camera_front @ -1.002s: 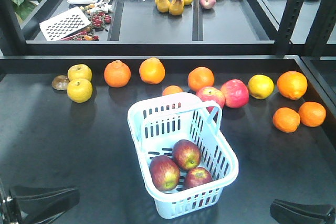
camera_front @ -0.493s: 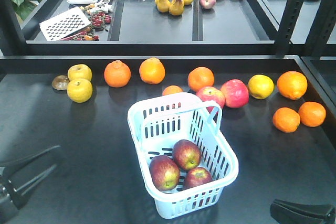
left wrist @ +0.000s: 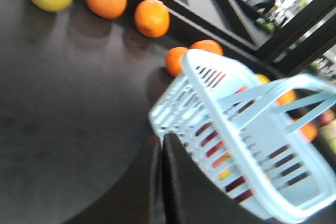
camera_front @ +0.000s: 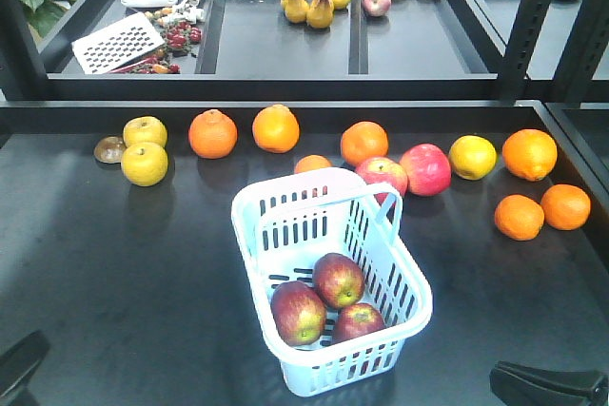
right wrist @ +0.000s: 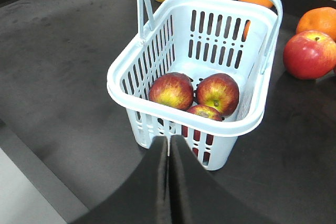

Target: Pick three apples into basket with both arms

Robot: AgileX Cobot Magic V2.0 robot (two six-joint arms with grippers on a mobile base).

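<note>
All three apples [camera_front: 330,301] lie clustered at the near end of the basket [camera_front: 285,197], centre of the frame, so the job looks done, and both the left fingers [left wrist: 160,182] and right fingers [right wrist: 169,182] are pressed together, empty.

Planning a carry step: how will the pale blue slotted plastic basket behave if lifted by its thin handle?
The pale blue slotted plastic basket probably flexes slightly. Its three dark-red apples sit clustered at one end, so it likely tilts that way and they may roll.
</note>
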